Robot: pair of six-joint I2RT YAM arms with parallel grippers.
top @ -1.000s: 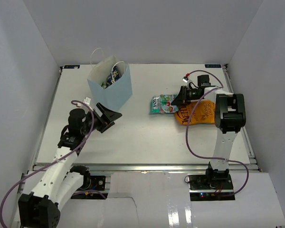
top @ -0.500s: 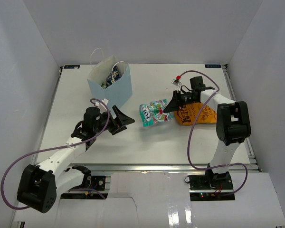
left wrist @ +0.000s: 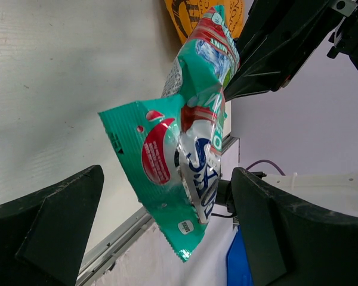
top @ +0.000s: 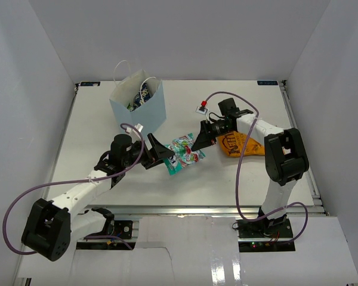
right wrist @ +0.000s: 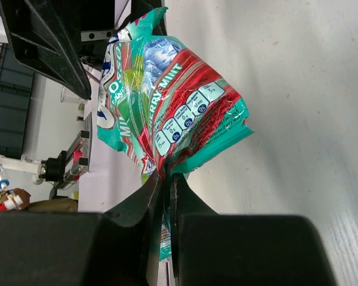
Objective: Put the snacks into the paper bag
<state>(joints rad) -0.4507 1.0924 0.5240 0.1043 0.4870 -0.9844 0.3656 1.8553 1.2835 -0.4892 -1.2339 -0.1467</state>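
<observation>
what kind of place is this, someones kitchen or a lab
Most likely a robotics lab test cell, not a home: a white table boxed in by plain white walls, a left arm and right arm bolted at its near edge, with a paper bag and candy packet as props.

Right gripper [right wrist: 166, 179] fingers pinched tight on one edge of the teal packet [right wrist: 167, 113]. Packet crumpled, red-and-green print and nutrition panel facing camera. White table [right wrist: 286, 89] behind.

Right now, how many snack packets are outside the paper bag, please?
2: the green candy bag in the jaws of the right gripper; the orange crisp bag on the table. Others may hide inside the paper bag.
</observation>
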